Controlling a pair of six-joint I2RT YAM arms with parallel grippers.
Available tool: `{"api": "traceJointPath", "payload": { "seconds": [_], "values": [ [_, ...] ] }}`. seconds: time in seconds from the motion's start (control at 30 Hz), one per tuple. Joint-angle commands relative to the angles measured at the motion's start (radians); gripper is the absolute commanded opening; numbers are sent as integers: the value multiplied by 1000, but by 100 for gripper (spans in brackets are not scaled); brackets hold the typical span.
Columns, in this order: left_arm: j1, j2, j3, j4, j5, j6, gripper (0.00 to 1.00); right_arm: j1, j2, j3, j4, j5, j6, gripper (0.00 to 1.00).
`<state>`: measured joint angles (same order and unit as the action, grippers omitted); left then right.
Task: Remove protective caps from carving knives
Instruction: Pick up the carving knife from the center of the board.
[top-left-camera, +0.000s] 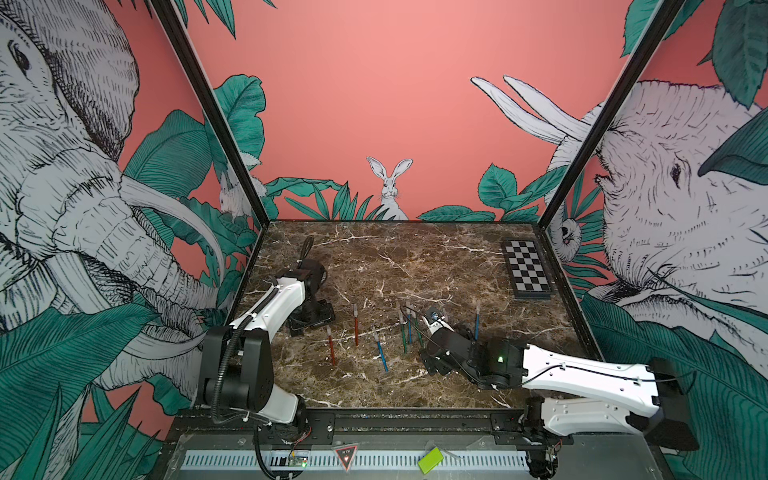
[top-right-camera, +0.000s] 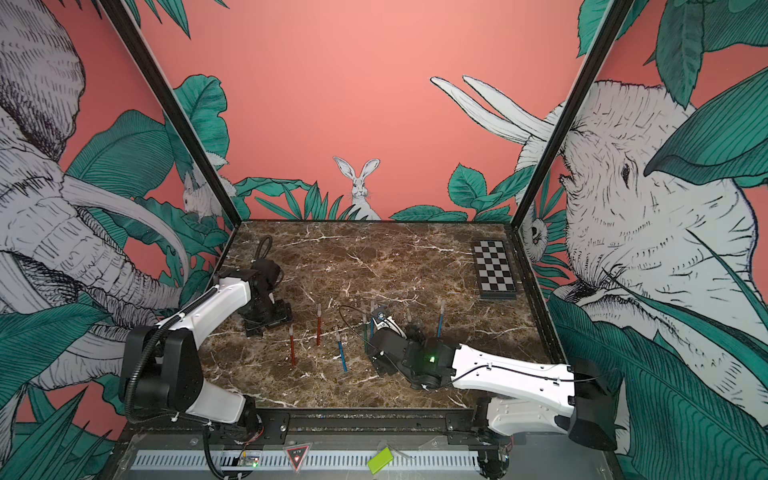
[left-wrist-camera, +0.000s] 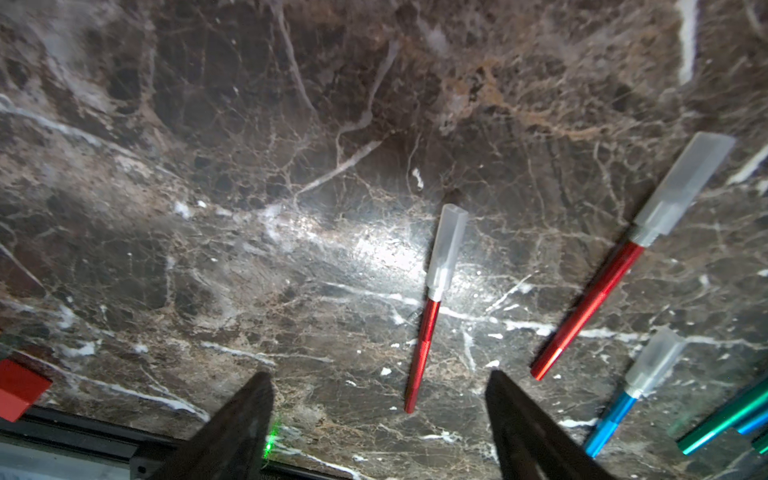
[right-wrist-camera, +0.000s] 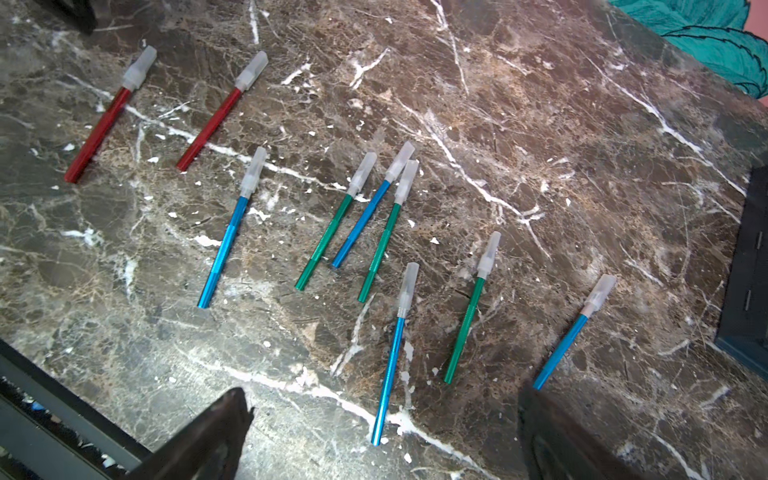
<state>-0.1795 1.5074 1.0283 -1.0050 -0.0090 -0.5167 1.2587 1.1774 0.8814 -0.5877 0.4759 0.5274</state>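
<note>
1. Right wrist view: nine carving knives lie flat on the marble tabletop, two with red handles, four with blue and three with green. Every one carries its translucent protective cap over the blade end. No loose cap is visible anywhere.
2. In both top views the knives form a loose row across the lower middle of the frame, caps pointing towards the back wall. The leftmost red knife opens the row, a green-and-blue cluster sits at its centre, and a lone blue knife closes it at the right. The checkerboard lies well apart, right of centre.
3. Left gripper: jaws apart, clamping nothing. In the left wrist view the handle end of the leftmost red knife appears between the fingertips without touching either. In a top view the gripper stands just left of the row.
4. Right gripper: jaws spread wide and empty. In a top view it stands between the central cluster and the lone blue knife.
5. Progress, as judged: no cap has yet been removed, so all nine remain. Both arms appear placed for a first pick, the left one nearest a red knife.
</note>
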Motion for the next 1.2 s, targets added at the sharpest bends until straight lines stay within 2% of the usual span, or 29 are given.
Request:
{"api": "traceJointPath", "payload": {
  "seconds": [0.0, 0.37, 0.57, 0.77, 1.17],
  "values": [
    [-17, 11, 27, -28, -19, -19, 77, 25, 15, 23, 58, 17, 4, 98],
    [-46, 79, 27, 39, -17, -41, 64, 85, 78, 54, 87, 2, -3, 98],
    [-47, 104, 28, 87, 7, -72, 61, 106, 97, 61, 102, -1, -6, 98],
    [-52, 136, 31, 108, -17, -83, 52, 136, 130, 79, 106, -6, -15, 98],
    [-64, 152, 17, 132, -16, -101, 50, 195, 225, 152, 106, 11, -48, 98]
  ]
}}
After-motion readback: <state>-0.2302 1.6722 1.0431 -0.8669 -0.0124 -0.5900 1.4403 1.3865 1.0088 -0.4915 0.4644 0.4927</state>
